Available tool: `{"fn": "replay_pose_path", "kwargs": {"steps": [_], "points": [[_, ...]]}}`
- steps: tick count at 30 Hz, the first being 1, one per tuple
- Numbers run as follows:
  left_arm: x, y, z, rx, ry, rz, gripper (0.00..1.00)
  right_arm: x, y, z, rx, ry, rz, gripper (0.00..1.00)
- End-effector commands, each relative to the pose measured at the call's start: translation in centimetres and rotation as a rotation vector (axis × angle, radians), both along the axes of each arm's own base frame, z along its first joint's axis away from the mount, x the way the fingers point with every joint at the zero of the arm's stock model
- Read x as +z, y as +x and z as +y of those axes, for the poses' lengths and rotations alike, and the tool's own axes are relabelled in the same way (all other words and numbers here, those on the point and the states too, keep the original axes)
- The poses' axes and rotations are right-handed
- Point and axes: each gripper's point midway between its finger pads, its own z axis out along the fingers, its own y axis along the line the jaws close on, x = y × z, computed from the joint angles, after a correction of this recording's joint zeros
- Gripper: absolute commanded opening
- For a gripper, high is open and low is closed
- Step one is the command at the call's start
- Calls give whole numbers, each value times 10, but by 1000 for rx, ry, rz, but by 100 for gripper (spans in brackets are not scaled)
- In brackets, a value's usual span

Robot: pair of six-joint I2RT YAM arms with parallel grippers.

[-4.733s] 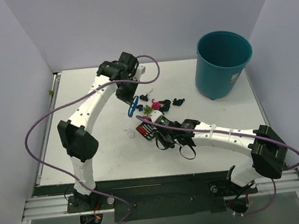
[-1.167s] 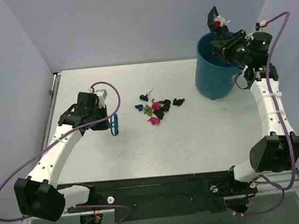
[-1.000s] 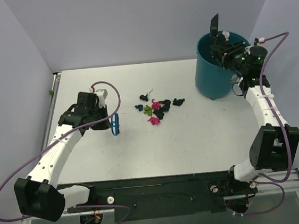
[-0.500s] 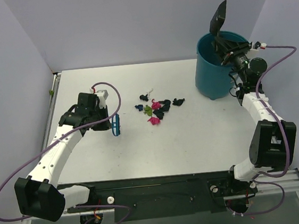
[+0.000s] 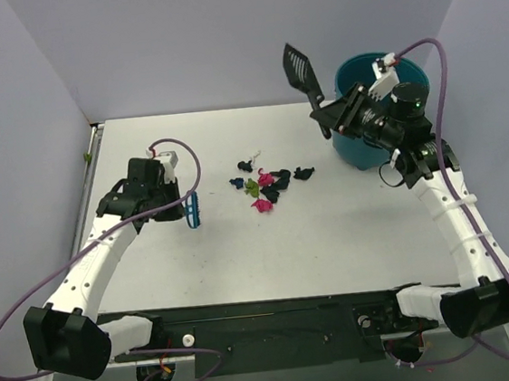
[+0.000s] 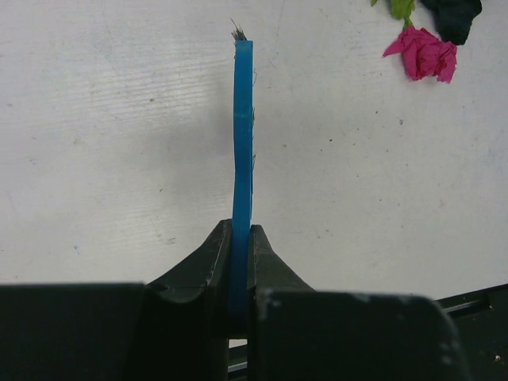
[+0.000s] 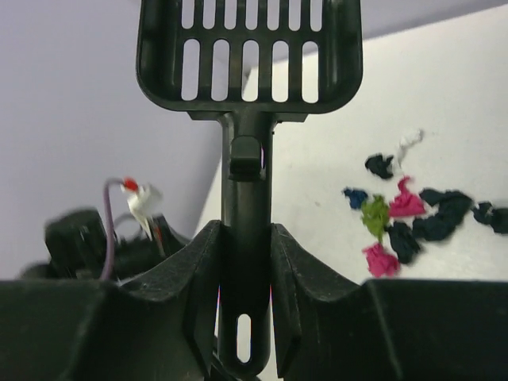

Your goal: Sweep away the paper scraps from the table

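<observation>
The desk [image 5: 349, 226] is showing a matt white surface, finely speckled and scuffed. The scraps [image 5: 267, 182] are looking like dull, crumpled paper. The brush [image 6: 242, 119] is showing smooth blue plastic, the scoop [image 7: 250, 55] faintly glossy black plastic, the bin [image 5: 360, 154] smooth teal plastic.

The white table [image 5: 351, 244] carries a loose cluster of paper scraps [image 5: 268, 182], pink, green, dark blue, black and white. They lie well to the right of the left gripper [image 5: 184, 209], between it and the right gripper [image 5: 333, 114]. A teal bin [image 5: 352, 151] stands just beside the right gripper.
</observation>
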Motion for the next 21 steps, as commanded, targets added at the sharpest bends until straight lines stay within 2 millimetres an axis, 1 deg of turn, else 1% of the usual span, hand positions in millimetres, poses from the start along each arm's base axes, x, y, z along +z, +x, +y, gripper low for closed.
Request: {"fn": "replay_pose_path", "kwargs": {"steps": [1, 2, 3, 4, 5, 6, 7, 8, 9, 10, 11, 12, 13, 14, 15, 16, 17, 18, 19, 20, 21], "points": [[26, 16, 9, 85, -27, -127, 0, -51, -43, 3, 84, -373, 29, 0], [27, 16, 9, 104, -36, -127, 0, -59, -52, 13, 121, -393, 32, 0], [29, 17, 11, 120, -37, -135, 0, -66, -57, 15, 133, -446, 27, 0], [31, 18, 11, 133, -45, -135, 0, -75, -65, 25, 166, -478, 34, 0], [31, 21, 18, 172, -21, -142, 0, -85, -70, 24, 172, -540, 41, 0], [33, 22, 21, 203, -23, -143, 0, -98, -81, 33, 210, -585, 58, 0], [33, 23, 30, 248, -1, -147, 0, -104, -81, 29, 193, -640, 55, 0], [35, 25, 36, 307, -5, -153, 0, -114, -88, 33, 207, -679, 61, 0], [35, 22, 51, 383, 38, -151, 0, -119, -85, 27, 173, -717, 63, 0], [40, 18, 58, 457, 39, -147, 0, -129, -88, 27, 172, -738, 75, 0], [44, 19, 65, 486, 50, -163, 0, -133, -89, 28, 171, -736, 85, 0], [47, 20, 59, 448, 29, -180, 0, -142, -89, 29, 170, -736, 91, 0], [48, 21, 53, 421, 3, -185, 0, -146, -90, 30, 167, -726, 97, 0], [50, 21, 40, 370, -55, -183, 0, -156, -89, 29, 155, -728, 99, 0], [50, 22, 32, 342, -90, -182, 0, -159, -89, 29, 143, -717, 98, 0], [54, 25, 15, 279, -166, -186, 0, -167, -86, 26, 112, -722, 97, 0], [56, 24, 0, 228, -224, -174, 0, -169, -86, 23, 84, -716, 90, 0], [59, 26, -16, 190, -310, -156, 0, -174, -82, 14, 27, -732, 92, 0], [60, 27, -25, 171, -346, -148, 0, -174, -81, 7, -15, -731, 94, 0], [65, 30, -41, 136, -428, -136, 0, -178, -77, -8, -100, -765, 106, 0], [66, 30, -53, 126, -477, -112, 0, -179, -78, -16, -148, -761, 118, 0]]}}
